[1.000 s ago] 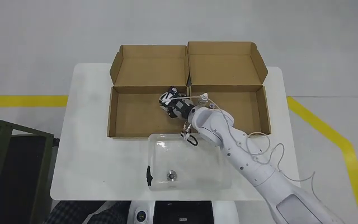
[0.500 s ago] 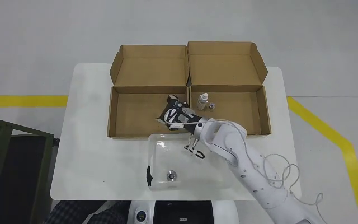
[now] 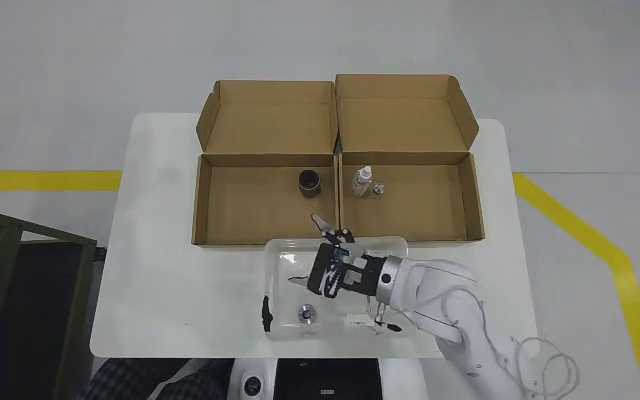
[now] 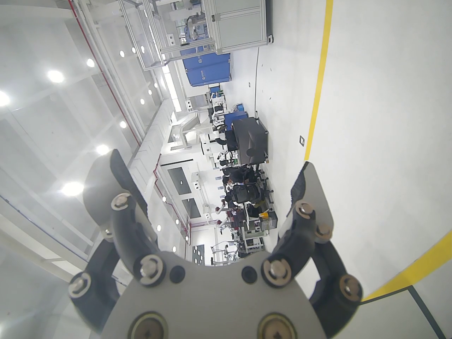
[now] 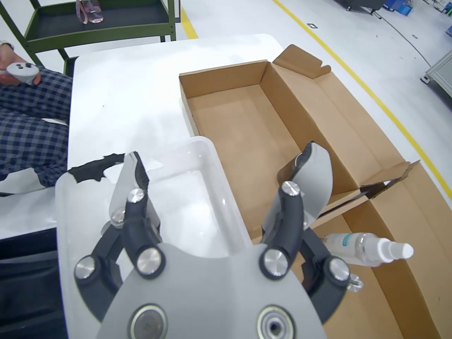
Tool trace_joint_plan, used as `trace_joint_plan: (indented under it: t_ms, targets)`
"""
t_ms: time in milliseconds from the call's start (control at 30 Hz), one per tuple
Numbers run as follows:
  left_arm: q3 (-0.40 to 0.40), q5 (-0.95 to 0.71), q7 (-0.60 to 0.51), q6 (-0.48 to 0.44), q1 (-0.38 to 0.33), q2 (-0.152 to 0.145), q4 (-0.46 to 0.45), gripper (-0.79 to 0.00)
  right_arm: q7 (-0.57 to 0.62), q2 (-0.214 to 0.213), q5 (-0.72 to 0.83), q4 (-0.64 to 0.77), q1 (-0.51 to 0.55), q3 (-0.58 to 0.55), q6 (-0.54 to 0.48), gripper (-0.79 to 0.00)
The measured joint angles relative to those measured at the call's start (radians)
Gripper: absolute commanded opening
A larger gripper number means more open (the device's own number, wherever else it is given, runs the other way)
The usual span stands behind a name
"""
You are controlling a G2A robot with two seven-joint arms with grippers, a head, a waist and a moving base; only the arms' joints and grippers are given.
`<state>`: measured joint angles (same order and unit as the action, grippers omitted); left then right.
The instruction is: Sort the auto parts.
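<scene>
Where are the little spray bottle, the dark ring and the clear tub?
spray bottle [image 3: 361, 181]: top view, on its body.
dark ring [image 3: 310, 181]: top view, on its middle.
clear tub [image 3: 283, 295]: top view, on its bare floor.

Both boxes are plain brown cardboard, matt and a bit fibrous, the left box [image 3: 250, 205] and the right box [image 3: 430, 200] alike, with raw torn-looking flap edges. The tray [image 3: 290, 243] nearer the robot is clear plastic, smooth and pretty glossy. The table [image 3: 160, 250] is smooth white with a soft sheen. The dark ring [image 3: 310, 182] looks matt. The spray bottle [image 5: 356, 245] is see-through plastic with a white cap. The black piece [image 5: 90, 170] on the tray rim looks matt and ragged, and the round part [image 3: 307, 314] looks like shiny metal. The right gripper [image 5: 224, 160] and left gripper [image 4: 212, 171] have smooth grey fingers [image 5: 316, 174], ribbed black pads [image 5: 141, 174] and polished metal screws [image 5: 151, 259].
</scene>
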<state>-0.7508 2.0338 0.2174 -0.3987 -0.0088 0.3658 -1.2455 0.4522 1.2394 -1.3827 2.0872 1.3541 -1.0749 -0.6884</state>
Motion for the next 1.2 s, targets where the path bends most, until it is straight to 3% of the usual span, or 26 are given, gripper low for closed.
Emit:
trace_joint_plan:
  t_ms: [233,600,1200]
  targets:
    - [0.000,0.000,0.000,0.000,0.000,0.000,0.000,0.000,-0.028,-0.026,-0.059,0.045,0.078,-0.040,-0.118,-0.092]
    - [0.000,0.000,0.000,0.000,0.000,0.000,0.000,0.000,-0.080,-0.054,-0.156,0.018,0.096,-0.053,-0.268,-0.120]
    - [0.000,0.000,0.000,0.000,0.000,0.000,0.000,0.000,-0.056,-0.063,-0.213,-0.114,0.016,0.038,-0.293,-0.148]
